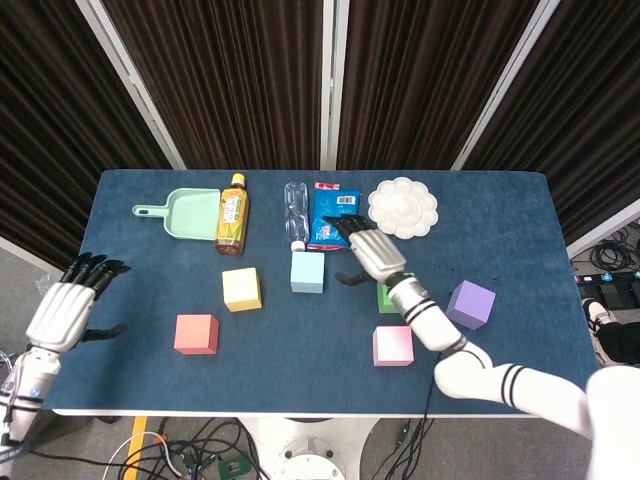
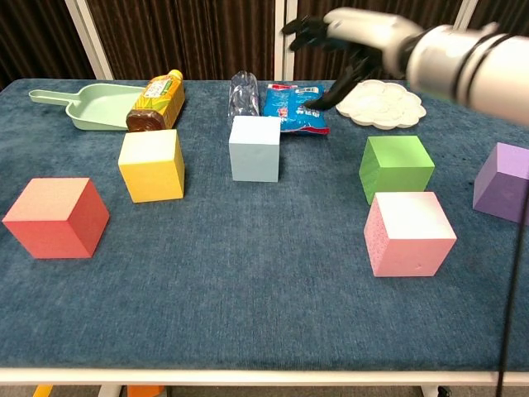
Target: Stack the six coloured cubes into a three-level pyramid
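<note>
Six cubes sit apart on the blue table: red (image 1: 196, 334) (image 2: 56, 217), yellow (image 1: 241, 289) (image 2: 151, 165), light blue (image 1: 307, 272) (image 2: 254, 148), green (image 2: 396, 168), pink (image 1: 393, 346) (image 2: 409, 233) and purple (image 1: 470, 304) (image 2: 504, 182). My right hand (image 1: 375, 255) (image 2: 347, 34) hovers open above the table, to the right of the light blue cube, and hides most of the green cube in the head view. It holds nothing. My left hand (image 1: 68, 307) is open with fingers spread, over the table's left edge, level with the red cube.
Along the back of the table (image 1: 280, 375) lie a green dustpan (image 1: 186, 214), a tea bottle (image 1: 232, 212), a clear plastic bottle (image 1: 295, 212), a blue snack packet (image 1: 333, 214) and a white palette dish (image 1: 403, 208).
</note>
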{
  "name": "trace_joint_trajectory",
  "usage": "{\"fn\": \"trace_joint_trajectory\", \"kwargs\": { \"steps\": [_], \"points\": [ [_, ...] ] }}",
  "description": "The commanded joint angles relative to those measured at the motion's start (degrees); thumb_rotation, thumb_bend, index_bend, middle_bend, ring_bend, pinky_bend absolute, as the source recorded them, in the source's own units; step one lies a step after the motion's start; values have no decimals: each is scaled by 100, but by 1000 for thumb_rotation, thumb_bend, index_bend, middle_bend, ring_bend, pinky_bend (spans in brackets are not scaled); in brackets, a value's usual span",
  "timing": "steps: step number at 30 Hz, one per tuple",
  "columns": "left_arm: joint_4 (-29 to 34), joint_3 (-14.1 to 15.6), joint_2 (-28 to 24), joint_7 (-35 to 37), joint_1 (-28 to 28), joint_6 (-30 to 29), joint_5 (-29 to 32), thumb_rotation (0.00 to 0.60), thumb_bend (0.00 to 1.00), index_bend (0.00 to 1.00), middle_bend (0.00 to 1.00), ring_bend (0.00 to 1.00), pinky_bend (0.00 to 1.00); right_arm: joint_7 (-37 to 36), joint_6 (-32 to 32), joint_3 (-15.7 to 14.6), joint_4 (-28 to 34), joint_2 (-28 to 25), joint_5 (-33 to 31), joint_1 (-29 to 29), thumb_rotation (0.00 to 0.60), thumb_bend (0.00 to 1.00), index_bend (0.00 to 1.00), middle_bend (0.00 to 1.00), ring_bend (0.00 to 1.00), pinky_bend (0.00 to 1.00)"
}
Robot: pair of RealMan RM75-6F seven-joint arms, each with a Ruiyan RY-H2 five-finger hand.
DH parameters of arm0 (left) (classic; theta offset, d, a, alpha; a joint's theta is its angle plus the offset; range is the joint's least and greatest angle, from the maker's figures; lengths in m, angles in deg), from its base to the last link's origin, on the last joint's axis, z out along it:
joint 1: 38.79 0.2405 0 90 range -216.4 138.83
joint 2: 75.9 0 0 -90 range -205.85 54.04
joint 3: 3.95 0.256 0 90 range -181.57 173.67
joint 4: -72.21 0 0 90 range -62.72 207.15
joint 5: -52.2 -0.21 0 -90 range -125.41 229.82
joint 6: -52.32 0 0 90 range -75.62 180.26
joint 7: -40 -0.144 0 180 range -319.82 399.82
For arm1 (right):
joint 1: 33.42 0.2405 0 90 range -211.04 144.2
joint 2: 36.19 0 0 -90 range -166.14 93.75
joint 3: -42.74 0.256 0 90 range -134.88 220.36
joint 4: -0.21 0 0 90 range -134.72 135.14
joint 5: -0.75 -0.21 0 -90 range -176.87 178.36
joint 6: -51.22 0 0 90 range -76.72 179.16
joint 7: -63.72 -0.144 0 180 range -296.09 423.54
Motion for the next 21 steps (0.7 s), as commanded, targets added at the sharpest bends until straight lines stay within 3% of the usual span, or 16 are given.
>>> {"fn": "trace_joint_trajectory", "kwargs": {
  "steps": [1,5,9,21],
  "points": [
    [-11,-255,121,274,-640,713,57,600,0,207,152,90,81,-140,-666,-20,921,-1002,207,-677,600,187,0,85,0,0],
    [-14,-477,433,16,-1147,1371,511,600,0,206,152,91,81,-364,-1036,-46,1485,-1701,312,-1134,600,186,0,95,0,0],
    [0,-609,725,-288,-1486,1810,968,600,0,199,152,91,82,-571,-1242,-151,1672,-2069,475,-1437,600,187,0,103,0,0],
    [-17,-620,1571,-1820,-2062,2261,2278,600,0,182,159,91,83,-1089,-1316,-404,1501,-2173,840,-1701,600,188,0,108,0,0]
  ]
}}
